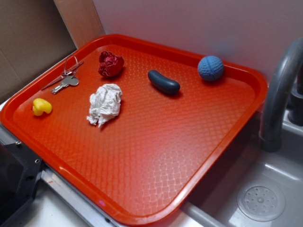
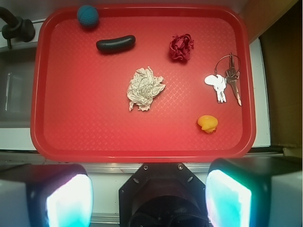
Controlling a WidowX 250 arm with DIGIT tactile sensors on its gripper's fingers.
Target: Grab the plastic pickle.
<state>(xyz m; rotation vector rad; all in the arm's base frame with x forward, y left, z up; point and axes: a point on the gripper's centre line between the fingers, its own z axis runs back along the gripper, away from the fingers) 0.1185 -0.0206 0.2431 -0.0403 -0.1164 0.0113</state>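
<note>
The plastic pickle (image 1: 164,82) (image 2: 116,44), dark blue-grey, smooth and slightly curved, lies on the red tray (image 1: 156,156) (image 2: 85,127) toward its far side. It rests between the dark red wad (image 1: 110,64) (image 2: 182,47) and the blue ball (image 1: 210,68) (image 2: 88,15). In the wrist view my gripper (image 2: 148,194) hangs high above the tray's near edge, jaws wide apart, nothing between the two bright pads (image 2: 68,201). The pickle is far from the fingers. The gripper does not show in the exterior view.
A crumpled white paper (image 1: 105,104) (image 2: 144,88) lies mid-tray, keys on a ring (image 1: 66,78) (image 2: 225,80) and a small yellow piece (image 1: 41,107) (image 2: 208,123) near one end. A grey faucet (image 1: 279,94) and sink (image 1: 260,201) flank the tray; the robot's black base (image 2: 163,198) sits below the gripper.
</note>
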